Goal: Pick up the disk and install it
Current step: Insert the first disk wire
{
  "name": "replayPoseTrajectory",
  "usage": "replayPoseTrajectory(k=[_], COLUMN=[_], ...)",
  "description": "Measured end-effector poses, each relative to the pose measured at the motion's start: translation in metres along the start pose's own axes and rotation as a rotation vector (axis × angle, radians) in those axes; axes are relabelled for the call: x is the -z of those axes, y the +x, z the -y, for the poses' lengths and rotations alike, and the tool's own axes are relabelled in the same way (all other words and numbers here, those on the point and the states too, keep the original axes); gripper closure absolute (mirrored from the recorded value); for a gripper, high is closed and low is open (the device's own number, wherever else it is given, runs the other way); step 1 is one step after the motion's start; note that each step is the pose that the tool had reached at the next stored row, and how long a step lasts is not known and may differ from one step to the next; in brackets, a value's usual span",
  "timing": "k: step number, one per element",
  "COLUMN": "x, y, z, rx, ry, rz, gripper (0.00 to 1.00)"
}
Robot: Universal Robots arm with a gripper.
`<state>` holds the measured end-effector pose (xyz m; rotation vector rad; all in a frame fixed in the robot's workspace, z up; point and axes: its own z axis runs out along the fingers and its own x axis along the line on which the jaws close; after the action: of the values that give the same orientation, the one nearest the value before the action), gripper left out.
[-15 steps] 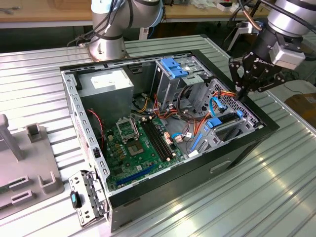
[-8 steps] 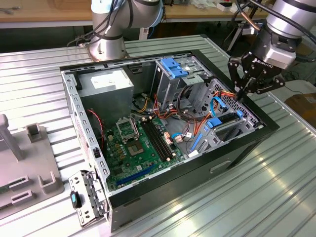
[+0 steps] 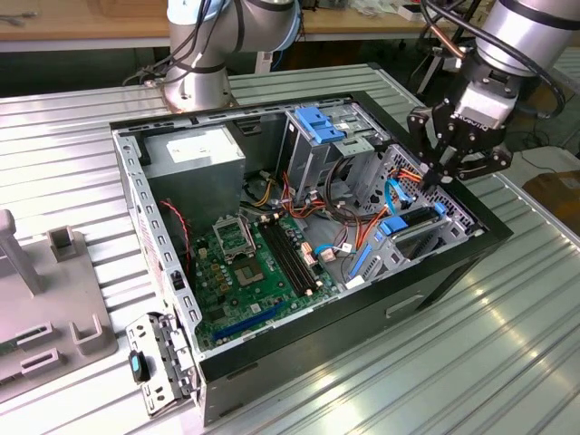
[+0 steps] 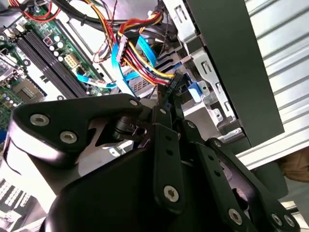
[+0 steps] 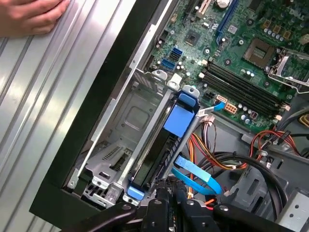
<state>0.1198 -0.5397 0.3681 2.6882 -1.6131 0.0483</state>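
The disk [image 3: 412, 219] stands on edge in the drive bay at the right end of the open computer case [image 3: 453, 272]. In the first wrist view the disk [image 5: 154, 159] is a dark slab with its blue carrier [image 5: 178, 121] on top. My gripper [image 3: 433, 179] hangs just above the bay's far end. Its fingers [image 4: 164, 135] are closed together on a black cable connector [image 4: 172, 84], from which red, yellow and orange wires [image 4: 140, 63] run. A blue flat cable [image 5: 198, 174] lies beside the gripper [image 5: 169, 193] and the disk.
A grey metal box with a white sticker [image 3: 195, 149] sits at the case's back left, with a tall cage with a blue top [image 3: 317, 127] near it. The green motherboard [image 3: 245, 263] fills the case floor. A person's hand [image 5: 29, 17] rests on the ribbed table. Grey fixtures [image 3: 45, 299] stand at the exterior view's left.
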Motion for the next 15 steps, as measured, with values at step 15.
replayPoseTrajectory(k=[15], x=[-0.0031], y=[-0.0013], z=[-0.0026], rx=[-0.289], ry=[-0.0085], rz=[-0.0029], gripper=[0.84])
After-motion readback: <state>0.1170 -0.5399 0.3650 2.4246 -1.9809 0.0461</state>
